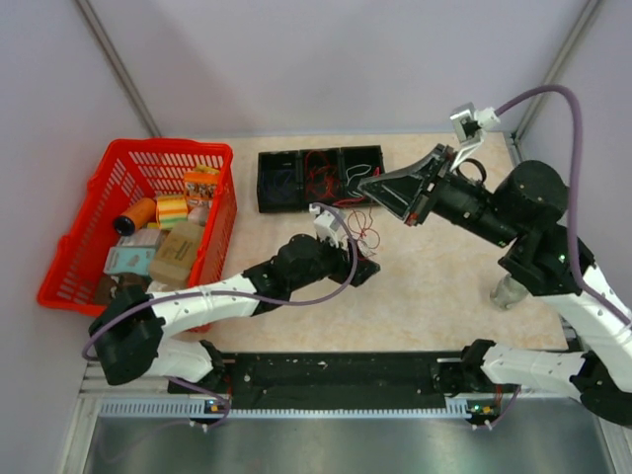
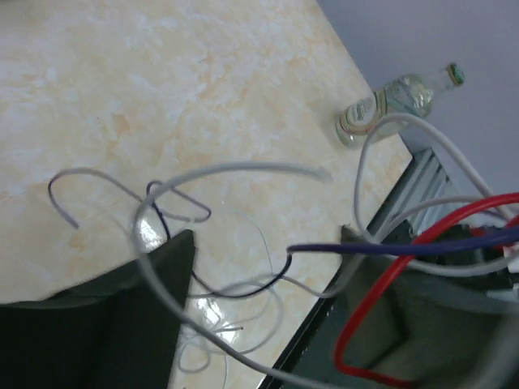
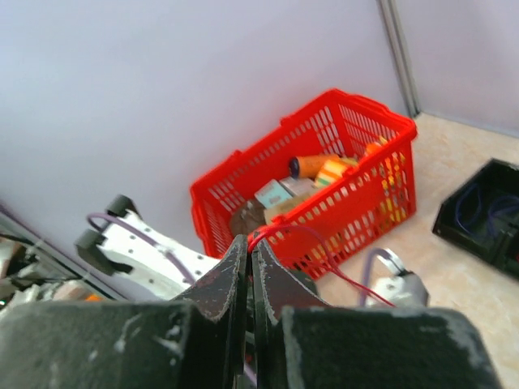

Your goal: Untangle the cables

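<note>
Cables: a loose tangle of red, white and dark strands lies near the middle of the table, just at 6 o'clock of the black tray. In the top view the strands are too fine to trace one by one.
Red cable: it is caught at the right fingertips and trails away toward 4 o'clock in the right wrist view. Its far end is cut off behind the finger.
Right gripper: the fingers are pressed together with the red cable nipped between the tips. From above it hangs at 1 o'clock of the tangle, over the tray's near right corner.
Left gripper: the fingers stand wide apart. White, dark blue and red strands cross the gap and drape over the finger at 4 o'clock. It cannot be told whether any strand is snagged there. From above, its tips at 6 o'clock of the tangle are hard to make out.
Tray: it is black with three compartments and sits at 12 o'clock on the table. More wires lie inside, dark in the left bay and red in the middle one. The right bay is partly hidden by the right gripper.
Basket: it is red plastic, at 9 o'clock, and filled with small boxes and spools. The labels are unreadable.
Bottle: it is clear and stands at 3 o'clock, half hidden by the right arm.
</note>
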`<state>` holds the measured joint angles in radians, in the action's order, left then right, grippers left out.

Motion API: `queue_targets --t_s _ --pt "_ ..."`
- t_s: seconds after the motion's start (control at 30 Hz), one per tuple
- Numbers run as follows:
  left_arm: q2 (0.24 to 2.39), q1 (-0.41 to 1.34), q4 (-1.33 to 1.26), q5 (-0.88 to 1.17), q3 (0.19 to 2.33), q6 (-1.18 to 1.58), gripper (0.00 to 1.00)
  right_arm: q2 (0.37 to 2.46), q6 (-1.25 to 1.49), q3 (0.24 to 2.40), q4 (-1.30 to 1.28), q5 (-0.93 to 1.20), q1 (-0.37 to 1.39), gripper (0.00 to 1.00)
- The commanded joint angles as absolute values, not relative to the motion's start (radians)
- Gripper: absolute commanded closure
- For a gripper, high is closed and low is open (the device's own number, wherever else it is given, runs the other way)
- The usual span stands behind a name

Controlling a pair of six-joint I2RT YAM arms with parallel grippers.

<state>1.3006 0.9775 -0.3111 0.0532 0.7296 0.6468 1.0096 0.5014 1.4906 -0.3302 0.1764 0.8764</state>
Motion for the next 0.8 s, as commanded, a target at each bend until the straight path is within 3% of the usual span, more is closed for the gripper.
queue_targets --t_s 0.0,0.03,0.07,0.17,0.33,0.6,0.77 --pt "1.342 0.953 -0.468 -0.058 0.758 0.638 0.40 1.008 0.522 1.614 -0.272 0.204 0.885 1.00" --pt "1.345 0.951 -0.444 -0.092 0.755 0.659 0.57 1.008 0.496 1.640 -0.282 0.174 0.887 1.00" --pt "1.347 0.948 -0.413 -0.112 0.750 0.687 0.66 1.009 0.471 1.666 -0.297 0.138 0.887 1.00" --pt "1.332 0.945 -0.347 -0.135 0.698 0.730 0.75 1.020 0.365 1.748 -0.322 0.036 0.887 1.00" --pt "1.287 0.945 -0.319 -0.133 0.585 0.790 1.00 1.046 0.266 1.868 -0.327 -0.046 0.887 1.00" --pt "1.302 0.919 -0.169 -0.213 0.535 0.931 1.00 1.103 0.152 2.103 -0.327 -0.078 0.887 1.00" --pt "1.255 0.922 -0.130 -0.213 0.516 0.911 1.00 1.127 0.089 2.039 -0.334 -0.170 0.885 1.00"
